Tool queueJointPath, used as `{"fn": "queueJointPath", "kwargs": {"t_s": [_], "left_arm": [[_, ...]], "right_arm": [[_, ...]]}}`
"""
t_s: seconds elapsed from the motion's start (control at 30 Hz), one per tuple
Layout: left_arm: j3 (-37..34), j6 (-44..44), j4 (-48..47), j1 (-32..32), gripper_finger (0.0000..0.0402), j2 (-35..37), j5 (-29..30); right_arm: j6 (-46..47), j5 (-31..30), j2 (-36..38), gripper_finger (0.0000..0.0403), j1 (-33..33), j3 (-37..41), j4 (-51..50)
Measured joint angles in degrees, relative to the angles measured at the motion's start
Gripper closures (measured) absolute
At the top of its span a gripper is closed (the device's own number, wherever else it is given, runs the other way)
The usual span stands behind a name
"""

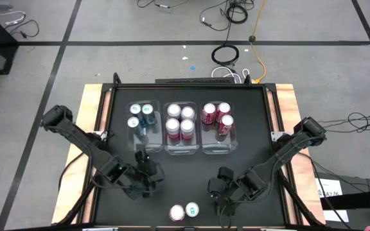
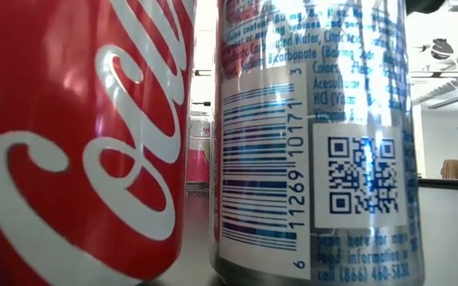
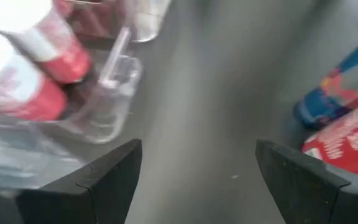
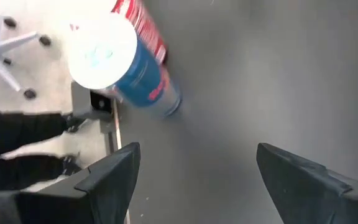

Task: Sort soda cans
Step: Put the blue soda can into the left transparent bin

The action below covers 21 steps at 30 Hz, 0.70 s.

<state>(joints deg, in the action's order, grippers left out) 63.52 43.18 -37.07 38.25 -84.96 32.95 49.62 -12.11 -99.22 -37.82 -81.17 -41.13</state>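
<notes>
Two soda cans stand upright on the black table near its front edge: a red can (image 1: 176, 212) (image 2: 78, 135) and a teal-blue can (image 1: 192, 208) (image 4: 120, 62) close beside it. My left gripper (image 1: 148, 176) (image 3: 197, 162) hovers open to their left, nearer the bins, with nothing between its fingers. My right gripper (image 1: 218, 192) (image 4: 197, 165) hovers open just right of the two cans, also empty. More cans stand sorted in three clear bins: teal-blue ones (image 1: 141, 115), pink-and-white ones (image 1: 180, 120) and dark red ones (image 1: 217, 117).
The three clear bins (image 1: 182, 151) stand side by side across the back half of the table. The table's wooden rim (image 1: 92, 115) runs along both sides. Bare black surface lies between the bins and the two loose cans. Cables (image 1: 227, 54) lie on the floor beyond.
</notes>
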Motion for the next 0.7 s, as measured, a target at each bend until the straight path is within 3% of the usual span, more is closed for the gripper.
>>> {"fn": "queueJointPath", "kwargs": {"t_s": [0.13, 0.43, 0.53, 0.7], "left_arm": [[-8.52, -0.06, 14.09, 1.25, 0.0077, 1.69, -0.34], [-29.81, -4.33, 58.24, 1.63, 0.0077, 2.6, -4.28], [-32.14, -6.33, 64.41, 1.63, 0.0077, 2.6, -4.41], [-32.12, -6.16, 64.91, 1.08, 0.0077, 2.6, -4.37]], "right_arm": [[0.28, 2.09, -1.97, 0.009, -0.04, 0.0, 0.65], [0.85, 4.84, -2.73, 0.009, -0.07, 0.01, -1.16], [0.36, 4.78, -2.83, 0.009, -0.04, 0.0, -2.21], [0.05, 4.72, -2.97, 0.009, 0.47, 0.01, -4.49]]}}
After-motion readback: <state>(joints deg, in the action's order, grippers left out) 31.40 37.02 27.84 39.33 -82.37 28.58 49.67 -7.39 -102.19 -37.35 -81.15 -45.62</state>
